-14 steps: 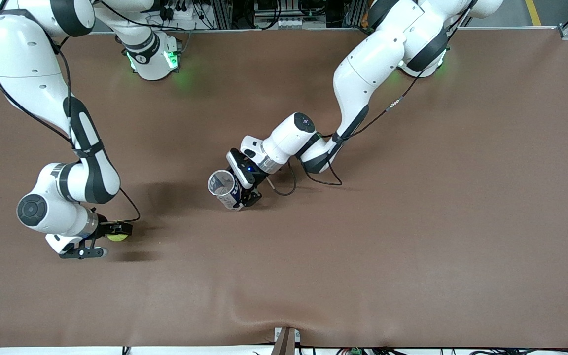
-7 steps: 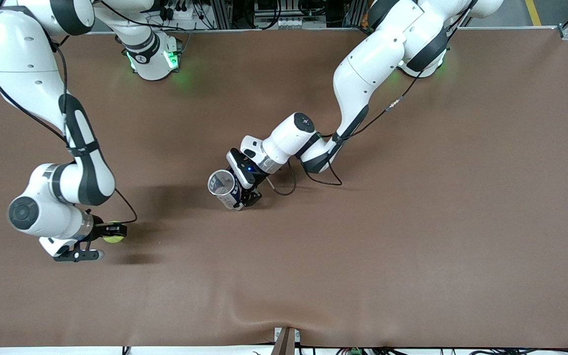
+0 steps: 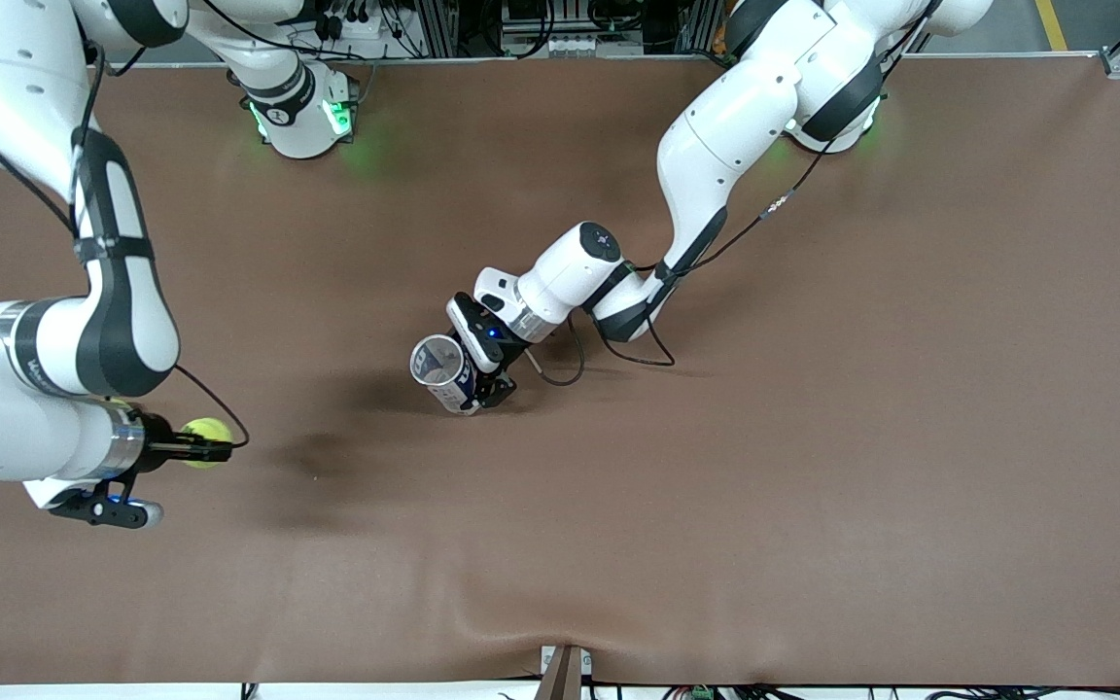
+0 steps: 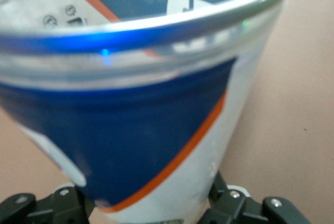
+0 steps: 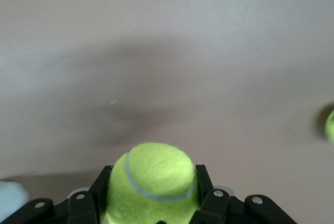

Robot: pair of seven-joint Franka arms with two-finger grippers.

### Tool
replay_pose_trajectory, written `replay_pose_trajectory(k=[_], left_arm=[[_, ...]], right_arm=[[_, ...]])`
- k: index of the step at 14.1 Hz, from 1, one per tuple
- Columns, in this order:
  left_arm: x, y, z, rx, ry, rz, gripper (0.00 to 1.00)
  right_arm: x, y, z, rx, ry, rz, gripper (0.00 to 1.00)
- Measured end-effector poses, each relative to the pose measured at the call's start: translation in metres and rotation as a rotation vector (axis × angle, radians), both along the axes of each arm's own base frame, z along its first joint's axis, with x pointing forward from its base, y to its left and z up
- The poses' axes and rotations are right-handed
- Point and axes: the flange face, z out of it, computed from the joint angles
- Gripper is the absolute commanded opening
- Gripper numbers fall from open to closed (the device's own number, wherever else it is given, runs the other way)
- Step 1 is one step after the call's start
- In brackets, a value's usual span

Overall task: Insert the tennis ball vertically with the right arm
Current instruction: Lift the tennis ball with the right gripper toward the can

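So the right pincer [image 3: 215,451] is gripping the tennis ball [image 3: 202,429], clamped tight on both sides of it, and it's hanging in the air over the brown surface [image 3: 813,437] at the right arm's end, with a soft shadow sitting on the cloth under it. In the right wrist view the ball [image 5: 154,182] is sitting right between the black fingers [image 5: 201,179], fuzzy yellow-green with the pale seam curving across it, and there's a second bit of yellow-green [image 5: 330,125] peeking in at the edge of that shot, too cut off to say what it is. Meanwhile the left pincer [image 3: 482,384] is down at the middle of the surface, hugging the tube can [image 3: 443,372] low on its body, and the can is standing with its open mouth facing up and leaning a little. The left wrist view is basically all can [image 4: 156,130]: blue and white label with an orange stripe, shiny rim, the fingers [image 4: 229,205] pressing in at the base. The can is well apart from the ball-holding pincer, off toward the left arm's end from it.
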Motion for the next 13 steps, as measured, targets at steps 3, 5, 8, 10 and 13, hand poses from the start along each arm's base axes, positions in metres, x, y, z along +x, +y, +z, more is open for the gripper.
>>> replay_pose_trajectory(k=[3, 5, 8, 10, 13], left_arm=[[0.0, 0.0, 0.0, 0.0, 0.0, 0.0, 0.84], [0.0, 0.0, 0.0, 0.0, -0.001, 0.001, 0.84], [0.001, 0.001, 0.0, 0.001, -0.001, 0.001, 0.84], [0.001, 0.001, 0.0, 0.001, -0.002, 0.002, 0.84], [0.001, 0.001, 0.0, 0.001, -0.002, 0.002, 0.84]], right_arm=[[-0.006, 0.073, 0.034, 0.043, 0.028, -0.155, 0.17], [-0.018, 0.128, 0.064, 0.071, 0.036, -0.243, 0.17], [-0.044, 0.205, 0.083, 0.084, 0.065, -0.32, 0.18], [-0.058, 0.239, 0.086, 0.078, 0.075, -0.324, 0.18], [-0.068, 0.255, 0.09, 0.068, 0.081, -0.319, 0.18]])
